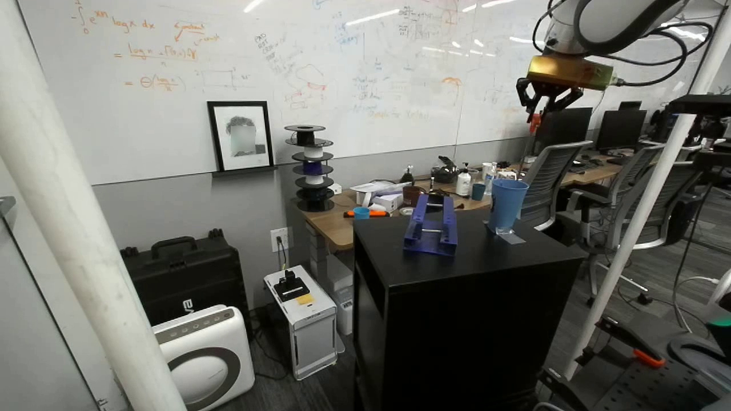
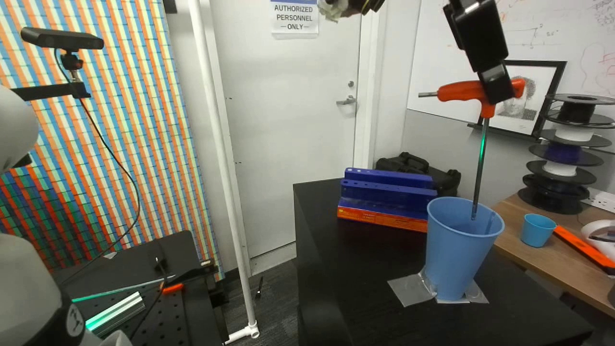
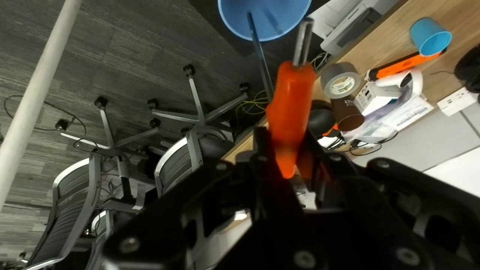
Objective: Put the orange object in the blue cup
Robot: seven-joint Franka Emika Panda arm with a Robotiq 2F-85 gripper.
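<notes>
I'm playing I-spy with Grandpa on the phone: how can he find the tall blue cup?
Look for the black cabinet. On its top, beside the purple rack, stands the blue cup. Unlike the turquoise cup on the wooden desk, it has grey tape at its base.

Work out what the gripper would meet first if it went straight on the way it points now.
Probably the blue cup, at its inside wall: the orange tool held by the gripper would touch first, its tip being over or in the opening. Depth is unclear.
</notes>
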